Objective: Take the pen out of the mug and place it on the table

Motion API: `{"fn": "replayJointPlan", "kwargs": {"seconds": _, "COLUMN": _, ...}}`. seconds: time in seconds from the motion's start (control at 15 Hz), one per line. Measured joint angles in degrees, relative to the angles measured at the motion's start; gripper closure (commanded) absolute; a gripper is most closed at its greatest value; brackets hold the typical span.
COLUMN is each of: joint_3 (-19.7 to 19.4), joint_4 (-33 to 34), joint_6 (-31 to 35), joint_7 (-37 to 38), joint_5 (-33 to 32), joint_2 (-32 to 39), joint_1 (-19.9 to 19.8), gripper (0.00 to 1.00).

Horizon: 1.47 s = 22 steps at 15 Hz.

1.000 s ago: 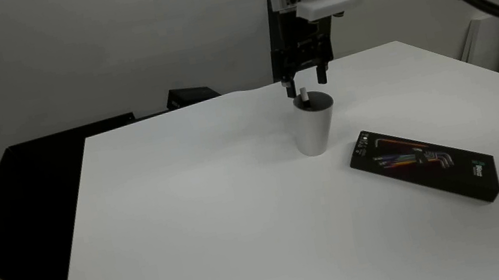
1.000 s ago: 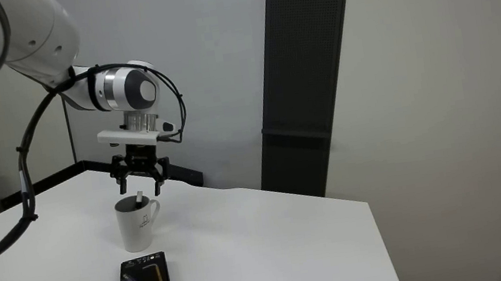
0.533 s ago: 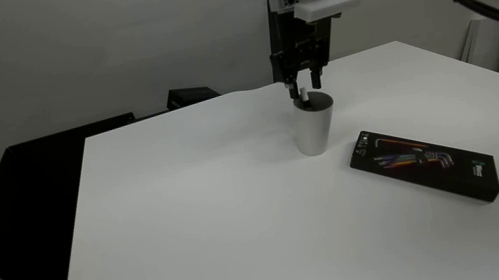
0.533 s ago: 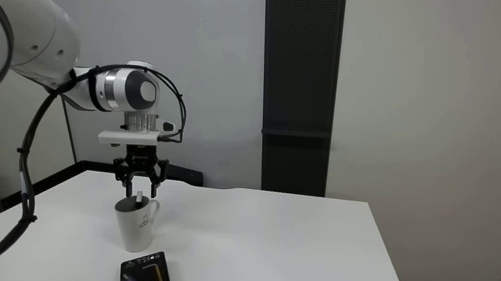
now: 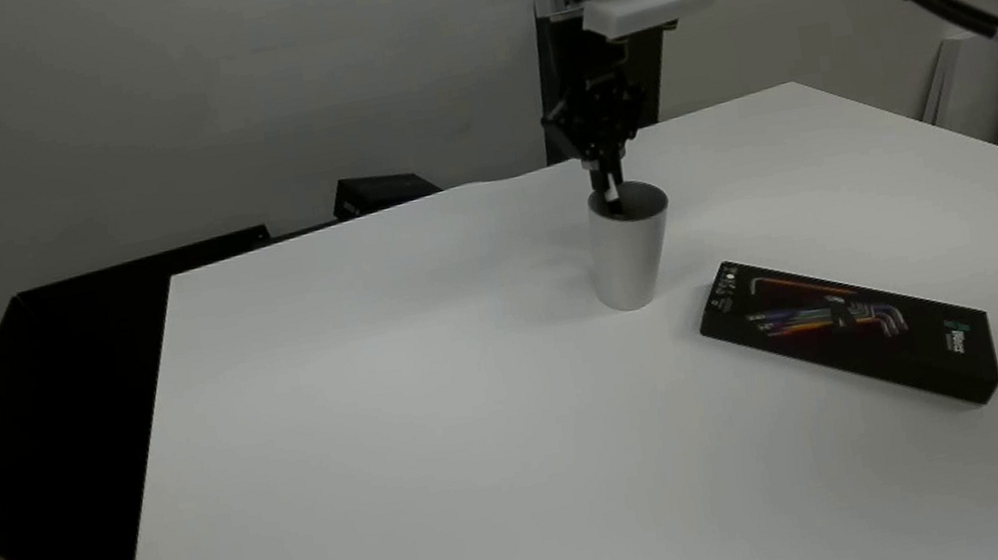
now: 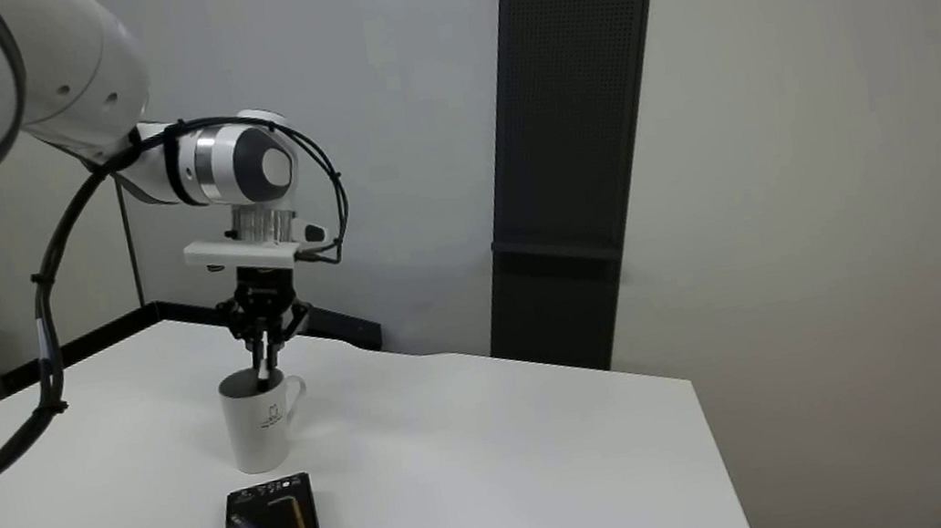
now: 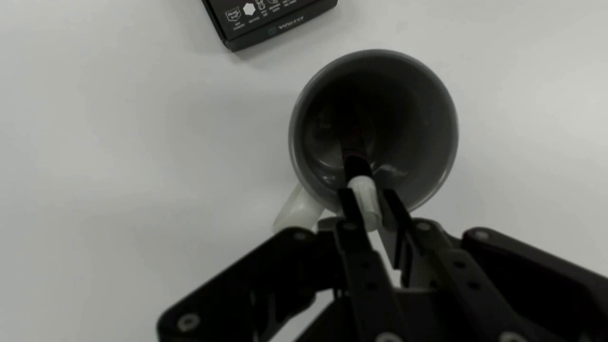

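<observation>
We're counting one hand, pinching one pen by its whitish end; the pen's lower part is sitting inside one mug. We're seeing one black box near it on one table.

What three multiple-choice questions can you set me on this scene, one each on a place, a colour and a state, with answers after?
1. Where is the whitish end of the pen?
A. Flat on the table
B. Between the jaws of the gripper
C. Under the table

2. What is the main colour of the flat box?
A. Black
B. Yellow
C. White

3. How is the mug placed?
A. On its side
B. Upside down
C. Upright

1 B: the wrist view shows a jaw on each side of that end.
2 A: both exterior views show it mostly black.
3 C: the wrist view looks down into its open top.
</observation>
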Motion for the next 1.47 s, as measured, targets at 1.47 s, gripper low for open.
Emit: {"fn": "replayJointPlan", "kwargs": {"seconds": 1.47, "joint_3": -1.4, "joint_4": 10.4, "joint_6": -10.8, "joint_7": -4.7, "joint_5": 0.0, "joint_2": -2.2, "joint_1": -1.6, "gripper": 0.94}}
